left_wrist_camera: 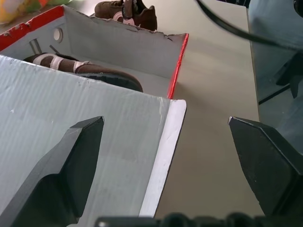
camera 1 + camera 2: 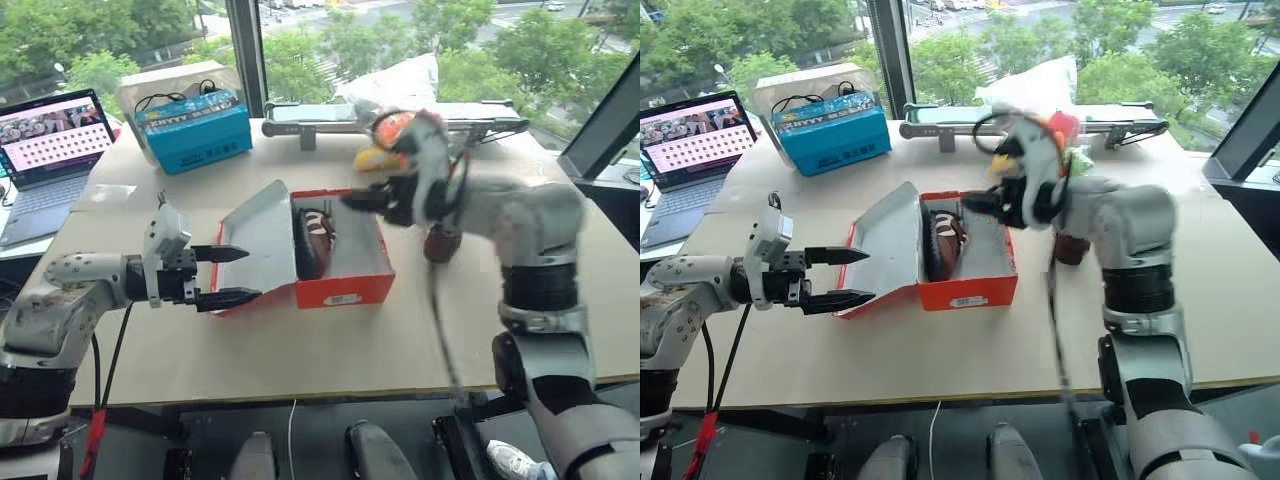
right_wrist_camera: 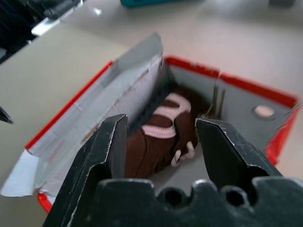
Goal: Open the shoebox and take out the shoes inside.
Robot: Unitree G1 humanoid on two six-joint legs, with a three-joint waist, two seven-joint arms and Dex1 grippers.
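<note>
Right wrist view: the right claw (image 3: 161,142) hangs empty, fingers apart, over the brown shoe (image 3: 158,137) left in the open shoebox (image 2: 345,290). The other shoe (image 2: 441,243) already sits on the bench (image 2: 300,350) beside it. The left claw (image 2: 232,275), spread wide, straddles the raised lid (image 2: 258,240).

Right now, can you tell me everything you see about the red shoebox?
The shoebox is red cardboard outside and grey-white inside, with a small white label on its front wall. It sits on the tan table, lid swung open toward the robot's left and leaning tilted. One brown shoe with pale straps lies inside, by the lid side. The left claw is open with its fingers on either side of the lid's edge. The right claw hangs open above the box.
</note>
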